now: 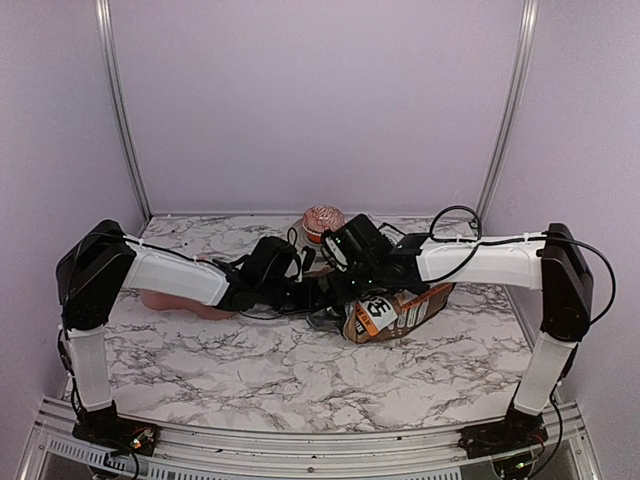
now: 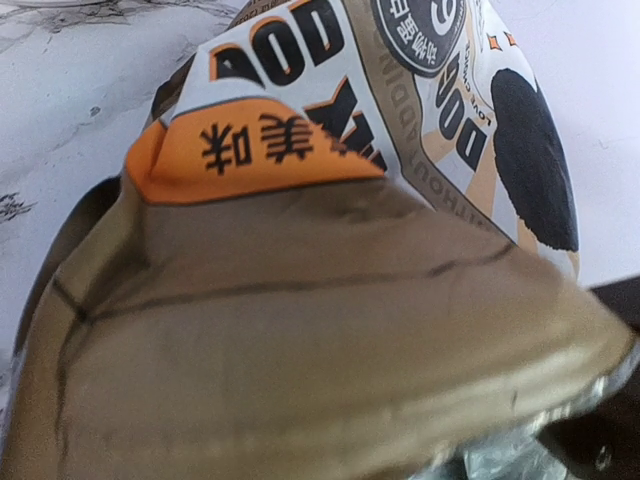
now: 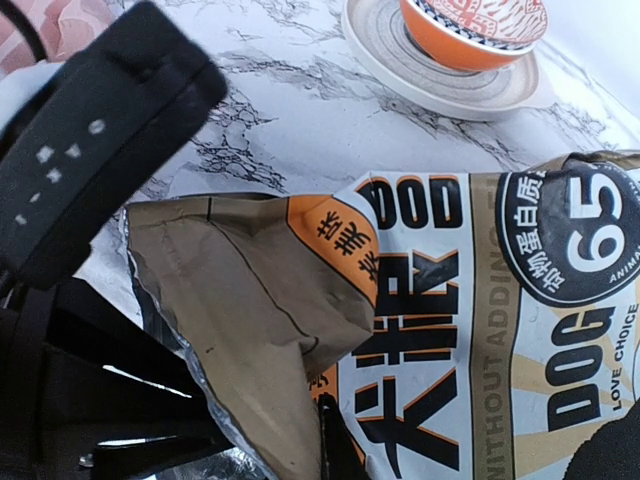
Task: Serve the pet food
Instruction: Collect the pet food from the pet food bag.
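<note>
Now left pincer (image 1: pixel 318 293), right pincer (image 3: pixel 330 432) both clamp bag (image 3: pixel 480 330); bowl (image 3: pixel 470 25) on saucer (image 3: pixel 400 72) beyond.

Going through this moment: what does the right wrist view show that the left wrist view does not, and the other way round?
Only the right wrist view: an orange bowl sitting on a striped plate, and a black arm housing at the left.
Only the left wrist view: nothing of its own, since the bag fills nearly the whole frame at very close range.
Both: the printed dog food bag, its orange label with Chinese characters, and some of the marble table.
</note>
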Controlling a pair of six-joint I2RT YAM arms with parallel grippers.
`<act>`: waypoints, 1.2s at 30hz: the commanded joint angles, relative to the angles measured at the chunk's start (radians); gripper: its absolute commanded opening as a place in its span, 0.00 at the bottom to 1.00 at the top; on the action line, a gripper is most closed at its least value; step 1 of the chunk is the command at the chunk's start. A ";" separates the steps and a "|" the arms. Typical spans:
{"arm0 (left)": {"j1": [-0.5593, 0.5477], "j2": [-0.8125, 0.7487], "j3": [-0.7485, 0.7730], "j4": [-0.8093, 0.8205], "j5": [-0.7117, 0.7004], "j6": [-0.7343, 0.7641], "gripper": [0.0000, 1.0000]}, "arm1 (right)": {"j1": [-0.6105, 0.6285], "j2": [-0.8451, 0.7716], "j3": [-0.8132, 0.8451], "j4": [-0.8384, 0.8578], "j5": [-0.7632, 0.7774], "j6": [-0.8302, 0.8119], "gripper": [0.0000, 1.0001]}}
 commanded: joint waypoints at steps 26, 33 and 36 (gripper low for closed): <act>0.010 -0.221 -0.258 0.272 0.031 -0.004 0.00 | -0.032 -0.094 -0.016 0.039 0.048 0.047 0.00; 0.017 -0.223 -0.258 0.292 0.047 -0.029 0.00 | -0.064 -0.114 -0.011 0.055 0.022 0.062 0.00; 0.018 -0.233 -0.255 0.293 0.051 -0.047 0.00 | -0.065 -0.118 -0.014 0.068 0.010 0.062 0.00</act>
